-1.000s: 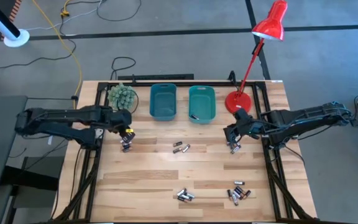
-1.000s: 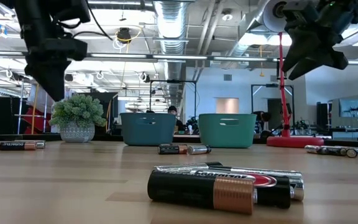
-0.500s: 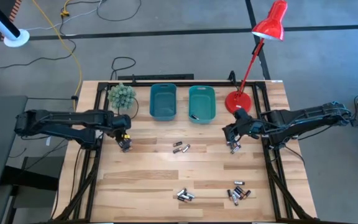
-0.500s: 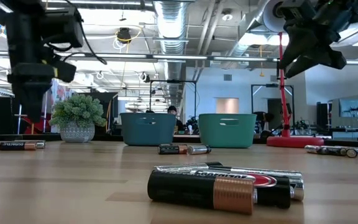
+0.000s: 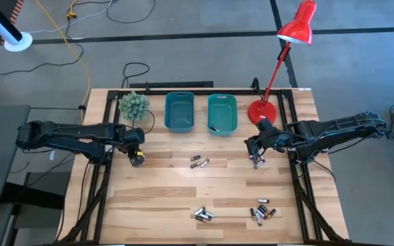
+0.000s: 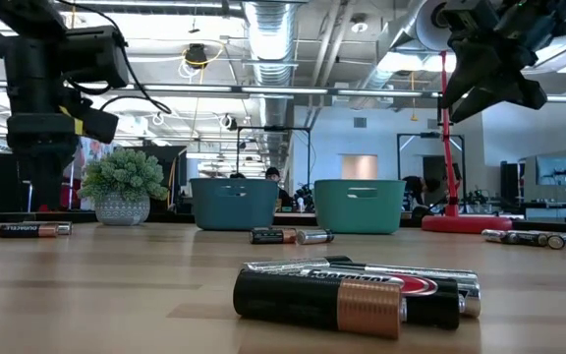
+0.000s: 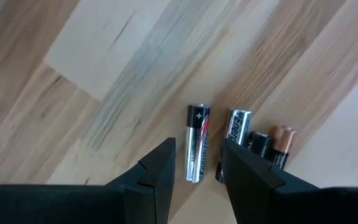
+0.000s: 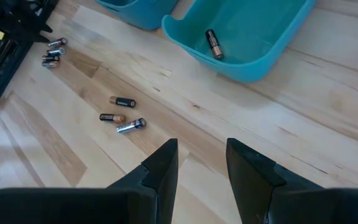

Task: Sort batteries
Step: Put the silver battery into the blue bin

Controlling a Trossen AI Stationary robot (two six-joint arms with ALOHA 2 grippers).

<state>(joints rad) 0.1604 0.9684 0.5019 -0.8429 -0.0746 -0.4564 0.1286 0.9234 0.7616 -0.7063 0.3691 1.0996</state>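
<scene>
My left gripper (image 5: 136, 158) is open and points down at the table's left, just above a small group of batteries. In the left wrist view its fingers (image 7: 197, 149) stand on either side of a silver battery (image 7: 198, 124) without touching it. Beside that one lie a second silver cell (image 7: 237, 129) and two dark, copper-ended cells (image 7: 281, 144). All lie on their sides on the wood. My right gripper (image 5: 256, 157) is open and empty, hovering high (image 6: 487, 79) over a few batteries (image 5: 257, 164) at the table's right.
Two teal bins (image 5: 180, 112) (image 5: 222, 113) stand at the far middle; the right one holds a battery (image 8: 213, 43). A potted plant (image 5: 134, 106) and a red lamp's base (image 5: 259, 111) flank them. More batteries lie at the centre (image 5: 198, 162) and near the front edge (image 5: 204, 214) (image 5: 262, 212).
My left gripper has gone down toward the batteries at the table's left and shifted a little toward the left edge. My right gripper has kept still. No battery has moved.
</scene>
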